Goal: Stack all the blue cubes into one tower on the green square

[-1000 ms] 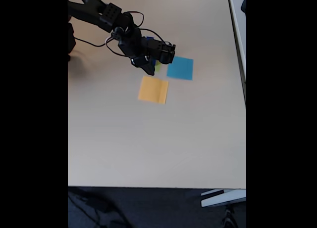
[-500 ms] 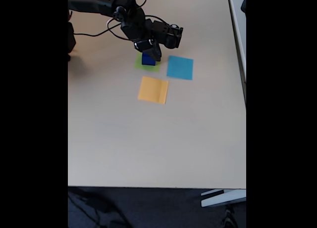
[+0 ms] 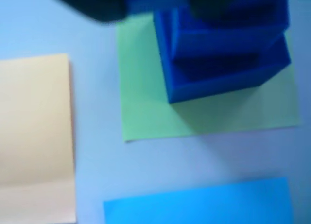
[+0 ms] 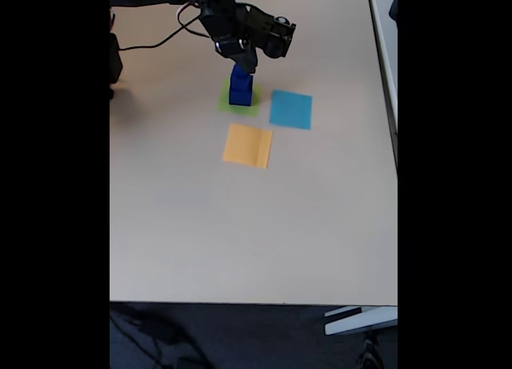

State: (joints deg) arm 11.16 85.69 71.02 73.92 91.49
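Note:
The blue cubes (image 4: 240, 89) stand stacked as one tower on the green square (image 4: 229, 105), far on the table in the fixed view. In the wrist view the blue cubes (image 3: 223, 59) show stepped tiers, blurred, on the right half of the green square (image 3: 150, 102). My gripper (image 4: 245, 62) hangs just over the tower's top. In the wrist view the gripper (image 3: 155, 5) shows as two dark fingers (image 3: 87, 3) spread apart along the top edge, with blue between them. Whether they touch the top cube is unclear.
A cyan-blue paper square (image 4: 290, 109) lies right of the green one and an orange-yellow square (image 4: 247, 145) lies nearer the camera. In the wrist view the orange-yellow square (image 3: 34, 127) is at the left and the cyan-blue square (image 3: 199, 204) at the bottom. The table's right edge (image 4: 395, 145) is some way off.
My gripper has lifted up and back from low over the green square. The blue tower, hidden under the gripper before, now stands partly in view.

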